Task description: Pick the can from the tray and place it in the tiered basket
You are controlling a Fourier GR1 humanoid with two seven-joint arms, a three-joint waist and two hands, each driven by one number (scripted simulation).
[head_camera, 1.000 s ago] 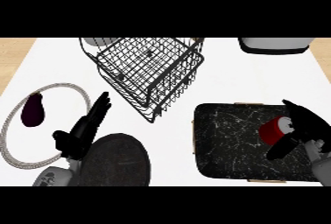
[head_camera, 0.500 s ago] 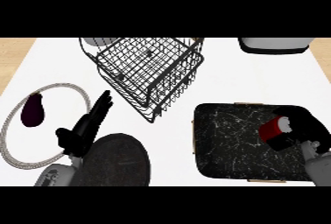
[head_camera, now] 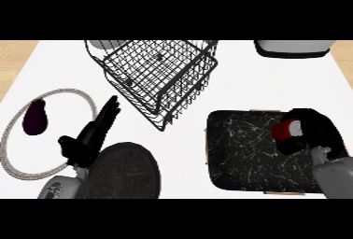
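Can [head_camera: 283,131]: small, red, pale end showing. Over right part of tray, mostly wrapped by curled fingers of right hand [head_camera: 316,133]; contact with tray unclear.
Tray [head_camera: 241,151]: black, white-veined, rounded square, flat, near right of counter.
Basket [head_camera: 160,77]: black wire, tiered, upper centre, left of tray, apart from can.

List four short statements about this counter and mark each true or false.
1. The right hand is curled round the red can. True.
2. The can sits inside the wire basket. False: it is over the dark tray, in the right hand.
3. The left hand grips the eggplant. False: that hand is open, and the eggplant lies apart from it on the round plate.
4. The tray lies right of the basket. True.
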